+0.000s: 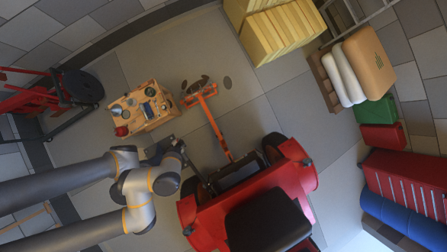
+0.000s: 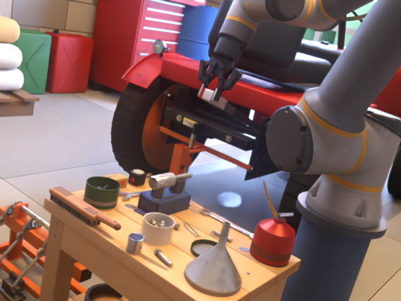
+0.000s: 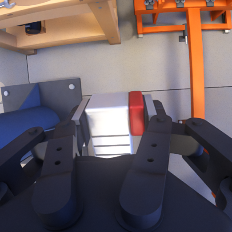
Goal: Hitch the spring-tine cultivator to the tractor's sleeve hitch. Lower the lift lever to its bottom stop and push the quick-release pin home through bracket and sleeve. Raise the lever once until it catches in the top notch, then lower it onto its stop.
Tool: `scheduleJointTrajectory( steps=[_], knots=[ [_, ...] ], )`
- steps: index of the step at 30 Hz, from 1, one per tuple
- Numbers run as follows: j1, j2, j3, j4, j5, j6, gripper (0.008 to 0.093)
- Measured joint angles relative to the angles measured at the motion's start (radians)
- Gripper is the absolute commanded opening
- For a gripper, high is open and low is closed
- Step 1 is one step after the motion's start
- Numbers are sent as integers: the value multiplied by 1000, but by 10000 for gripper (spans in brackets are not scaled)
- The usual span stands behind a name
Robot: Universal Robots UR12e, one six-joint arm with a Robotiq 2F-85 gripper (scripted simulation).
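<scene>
The lift lever's silver grip with its red tip [image 3: 115, 115] [image 2: 212, 96] sits between the fingers of my gripper [image 2: 215, 92], behind the red tractor [image 1: 251, 191]. The lever stands raised above the black sleeve hitch [image 2: 207, 126]. The orange cultivator drawbar [image 1: 217, 130] [image 3: 196, 73] runs from the hitch across the floor to the tine frame [image 1: 198, 93]. The quick-release pin is not clear to me. My gripper [image 3: 114, 115] is closing around the lever grip.
The wooden tool bench [image 2: 155, 233] [image 1: 143, 107] stands close beside the hitch, loaded with a funnel [image 2: 213, 269], oil can [image 2: 273, 239], cups and a brush. The tractor's rear tyre [image 2: 136, 126] is next to the lever. The arm's base [image 2: 327, 259] stands at the bench's end.
</scene>
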Motion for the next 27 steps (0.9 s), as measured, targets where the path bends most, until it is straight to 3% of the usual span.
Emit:
scheduleJointTrajectory(
  steps=[13, 27],
  knots=[
    [0, 0, 0, 0, 0, 0, 80],
    [0, 0, 0, 0, 0, 0, 80]
  ],
)
